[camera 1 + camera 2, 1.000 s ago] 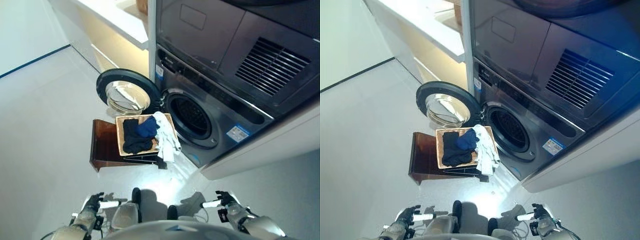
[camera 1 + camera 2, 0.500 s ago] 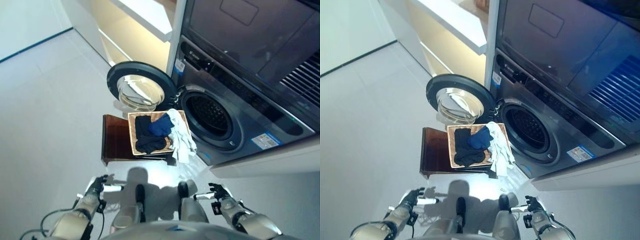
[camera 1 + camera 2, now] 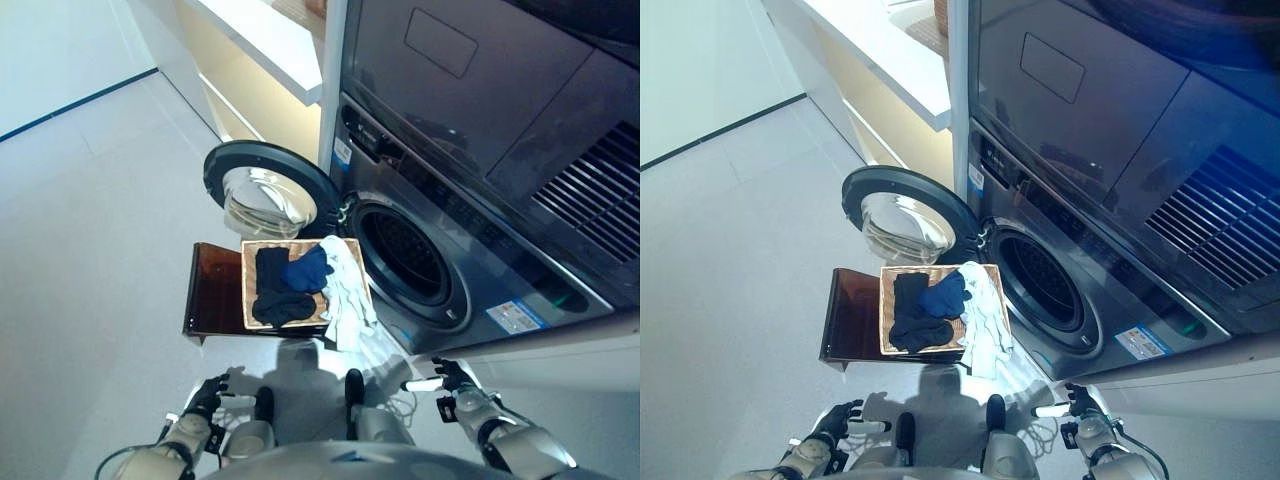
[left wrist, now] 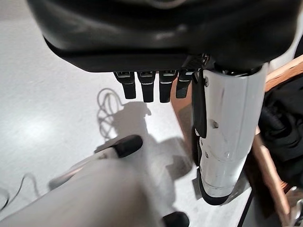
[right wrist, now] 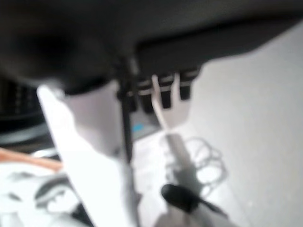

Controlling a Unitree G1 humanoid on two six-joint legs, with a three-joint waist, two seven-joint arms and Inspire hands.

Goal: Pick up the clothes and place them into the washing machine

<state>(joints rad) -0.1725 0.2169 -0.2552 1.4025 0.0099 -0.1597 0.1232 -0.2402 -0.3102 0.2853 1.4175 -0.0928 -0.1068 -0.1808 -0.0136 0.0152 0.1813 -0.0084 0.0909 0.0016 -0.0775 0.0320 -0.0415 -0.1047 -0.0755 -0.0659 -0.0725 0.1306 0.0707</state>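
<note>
A wicker basket (image 3: pixel 246 290) stands on a low brown stool (image 3: pixel 210 295) in front of the washing machine. In it lie black clothes (image 3: pixel 275 302) and a blue garment (image 3: pixel 306 271). A white garment (image 3: pixel 347 292) hangs over the basket's side nearest the drum. The round door (image 3: pixel 266 192) is swung open to the left, and the drum opening (image 3: pixel 405 255) is dark. My left hand (image 3: pixel 205 405) and right hand (image 3: pixel 452 385) hang low on either side, well short of the basket, both open and holding nothing. The left wrist view shows the white-covered thumb (image 4: pixel 227 137) beside the black clothes (image 4: pixel 284 127).
A dark dryer (image 3: pixel 470 90) is stacked above the washer. A white counter with shelves (image 3: pixel 265 45) runs along the wall at the back left. Pale floor (image 3: pixel 90 220) spreads to the left of the stool.
The whole picture has shifted as the camera moved. The basket and clothes lie as before. Both hands stay low and open; the left one now shows lower in the view.
</note>
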